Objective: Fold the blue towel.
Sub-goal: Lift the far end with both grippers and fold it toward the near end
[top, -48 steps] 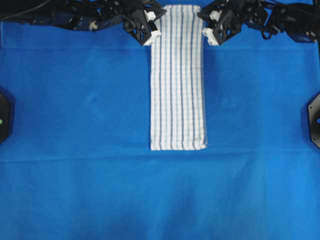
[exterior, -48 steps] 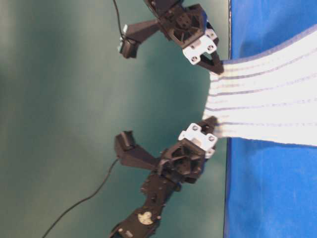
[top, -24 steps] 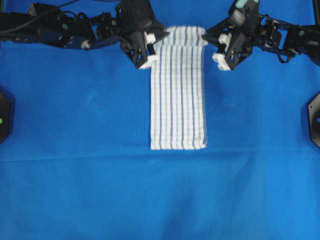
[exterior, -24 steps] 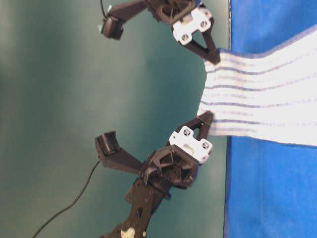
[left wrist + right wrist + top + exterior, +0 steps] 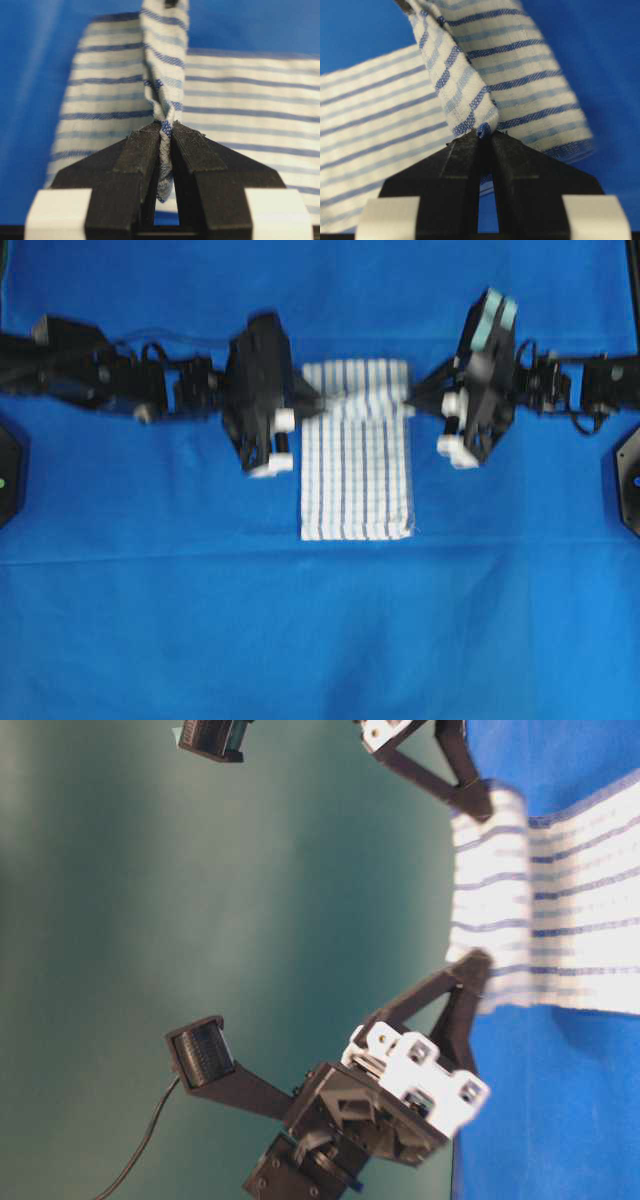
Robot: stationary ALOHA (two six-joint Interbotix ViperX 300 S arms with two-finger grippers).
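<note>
The left end effector (image 5: 312, 405), left of centre, is clamped on the blue-striped white towel (image 5: 356, 475) at its upper left corner. The towel lies mid-frame on the blue-sheeted surface (image 5: 150, 600); the right end effector (image 5: 412, 406) pinches its upper right corner.

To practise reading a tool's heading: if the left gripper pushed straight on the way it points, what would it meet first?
The blue-striped white towel its jaws already pinch; beyond that, probably the right gripper facing it, though depth is uncertain.
</note>
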